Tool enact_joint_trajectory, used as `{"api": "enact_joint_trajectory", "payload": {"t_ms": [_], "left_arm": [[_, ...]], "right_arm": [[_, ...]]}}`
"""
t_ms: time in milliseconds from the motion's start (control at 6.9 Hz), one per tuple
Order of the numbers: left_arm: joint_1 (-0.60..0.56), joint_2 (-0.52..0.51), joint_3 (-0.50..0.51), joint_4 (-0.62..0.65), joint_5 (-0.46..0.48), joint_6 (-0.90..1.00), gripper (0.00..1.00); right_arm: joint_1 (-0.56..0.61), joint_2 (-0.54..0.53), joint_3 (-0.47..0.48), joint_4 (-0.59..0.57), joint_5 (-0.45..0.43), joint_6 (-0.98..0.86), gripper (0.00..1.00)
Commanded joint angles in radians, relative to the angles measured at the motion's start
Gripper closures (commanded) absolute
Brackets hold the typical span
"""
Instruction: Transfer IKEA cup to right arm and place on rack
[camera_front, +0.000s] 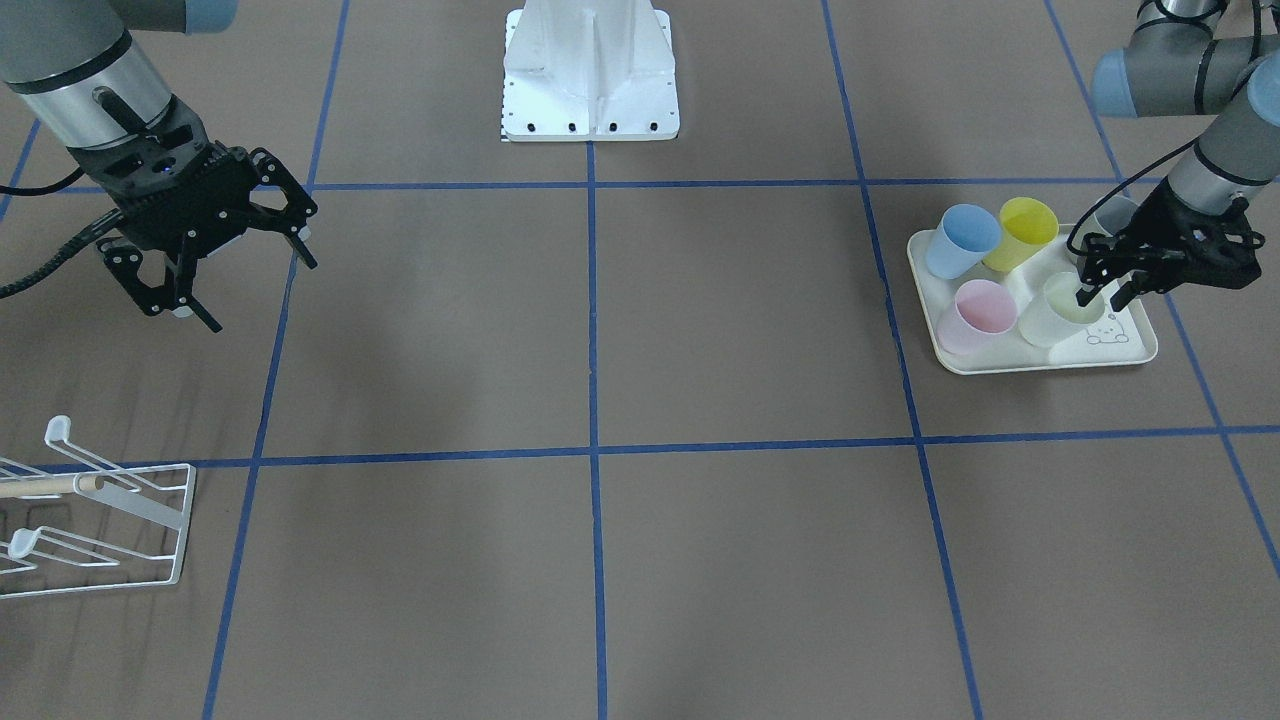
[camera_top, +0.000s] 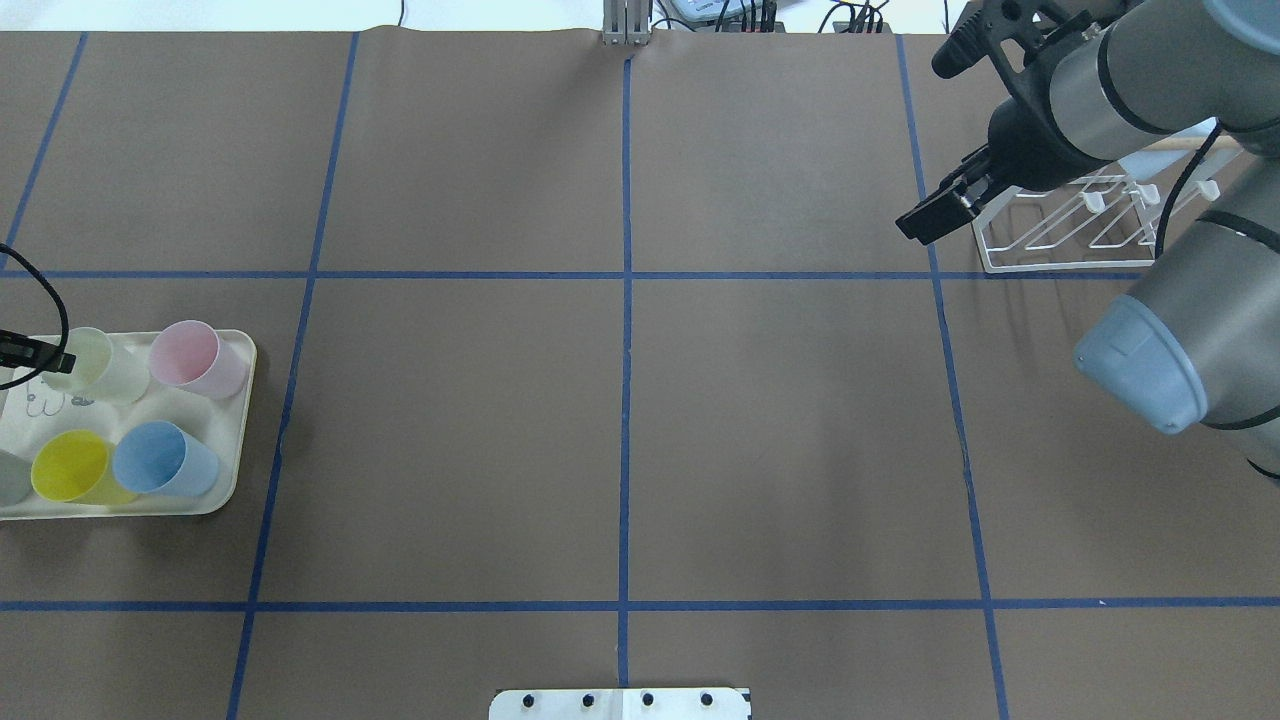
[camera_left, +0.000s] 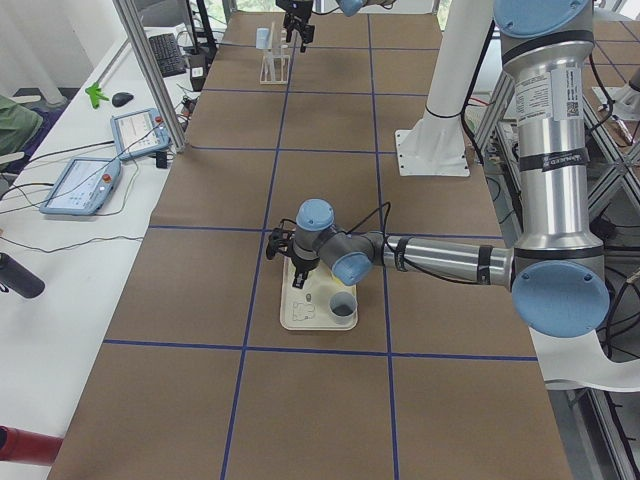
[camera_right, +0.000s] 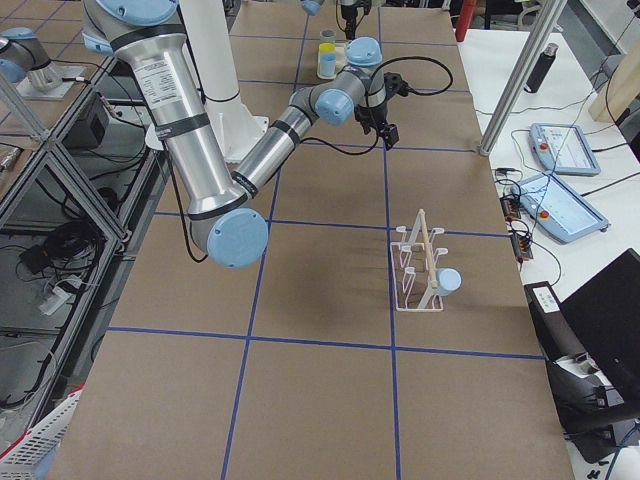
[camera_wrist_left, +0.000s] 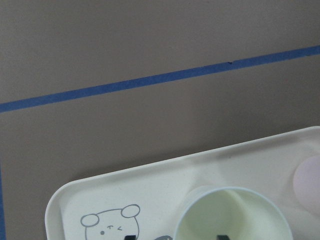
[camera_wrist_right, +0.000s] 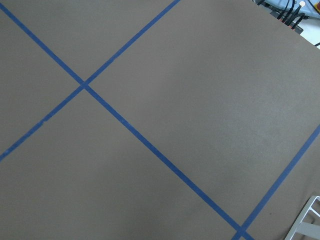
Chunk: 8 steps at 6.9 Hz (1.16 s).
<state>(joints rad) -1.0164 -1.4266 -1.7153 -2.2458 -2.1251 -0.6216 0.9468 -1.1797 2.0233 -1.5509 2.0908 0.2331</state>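
Note:
A pale green cup (camera_front: 1052, 318) stands upright on a cream tray (camera_front: 1040, 362) with a bear drawing. My left gripper (camera_front: 1100, 297) is open over it. In the left wrist view one fingertip is inside the cup (camera_wrist_left: 232, 217) and the other is outside over the tray, so the jaws straddle its wall. My right gripper (camera_front: 260, 295) is open and empty, held above the table on the other side. The white wire rack (camera_front: 100, 520) with a wooden dowel stands beyond it near the table edge. In the exterior right view a light-blue cup (camera_right: 448, 279) hangs on the rack (camera_right: 420, 270).
On the tray also stand a blue cup (camera_front: 962, 240), a yellow cup (camera_front: 1022, 232), a pink cup (camera_front: 978, 315) and a grey cup (camera_front: 1110, 215) partly hidden by the left gripper. The white robot base plate (camera_front: 590, 100) is at the table's middle edge.

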Motion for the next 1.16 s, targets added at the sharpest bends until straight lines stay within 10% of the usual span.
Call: {"api": "enact_joint_trajectory", "payload": {"t_ms": [0, 145, 580, 1015], "left_arm": [[0.007, 0.002, 0.002, -0.008, -0.002, -0.001, 0.83], [0.006, 0.003, 0.000, -0.008, -0.002, 0.000, 1.00], [-0.007, -0.008, -0.013, 0.005, -0.006, 0.000, 1.00], [-0.285, -0.108, -0.027, 0.083, -0.274, -0.001, 1.00]], "right_arm": [[0.000, 0.000, 0.000, 0.000, 0.000, 0.000, 0.01], [0.000, 0.000, 0.000, 0.002, 0.000, 0.000, 0.01], [-0.020, 0.018, -0.011, 0.006, -0.012, 0.000, 0.01], [-0.061, 0.072, -0.031, 0.084, -0.066, -0.011, 0.01]]}}
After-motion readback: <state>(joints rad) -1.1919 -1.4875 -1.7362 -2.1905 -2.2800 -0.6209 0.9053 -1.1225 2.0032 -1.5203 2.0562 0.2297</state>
